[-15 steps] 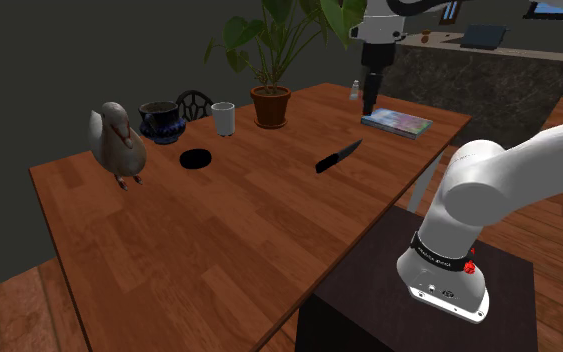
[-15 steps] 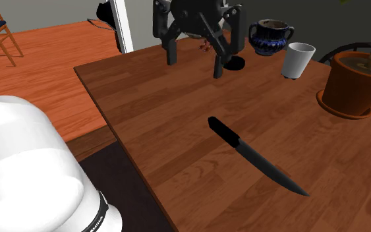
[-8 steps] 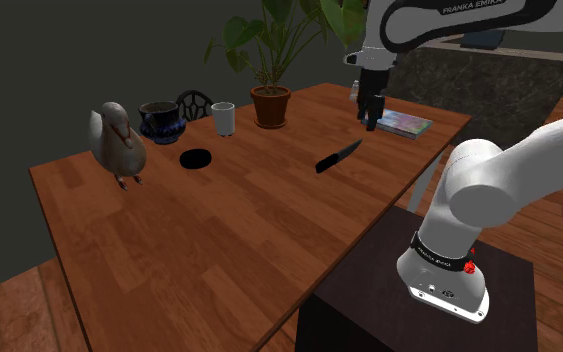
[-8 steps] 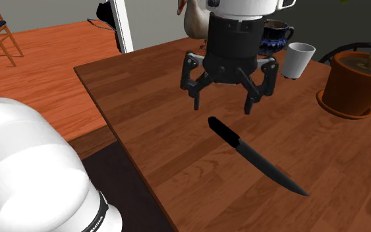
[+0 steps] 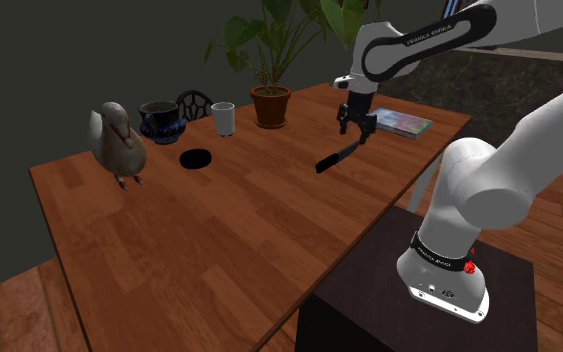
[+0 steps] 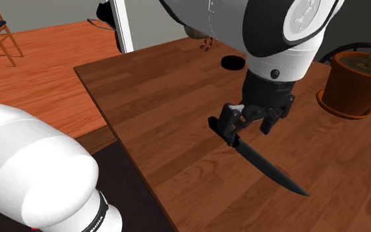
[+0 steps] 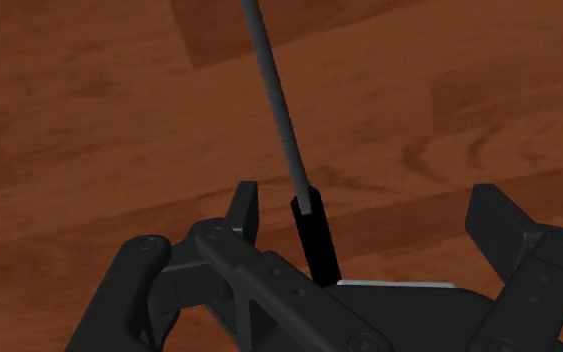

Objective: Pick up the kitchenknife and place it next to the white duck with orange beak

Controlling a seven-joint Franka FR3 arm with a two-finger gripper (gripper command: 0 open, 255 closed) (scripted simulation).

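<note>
While the black gripper [image 6: 248,128] hangs low over the kitchen knife [image 6: 269,170], its fingers [image 7: 245,208] stand spread on either side of the knife's black handle. Neither finger touches it, so nothing is grasped. The knife lies flat on the wooden table [image 5: 199,240], its grey blade pointing away from the gripper. Well apart from the knife, toward the shoulder view's left, stands the pale duck figure [image 5: 117,140], with a black disc [image 5: 197,158] between the two. A book [image 5: 397,122] lies near the knife, toward that view's right.
</note>
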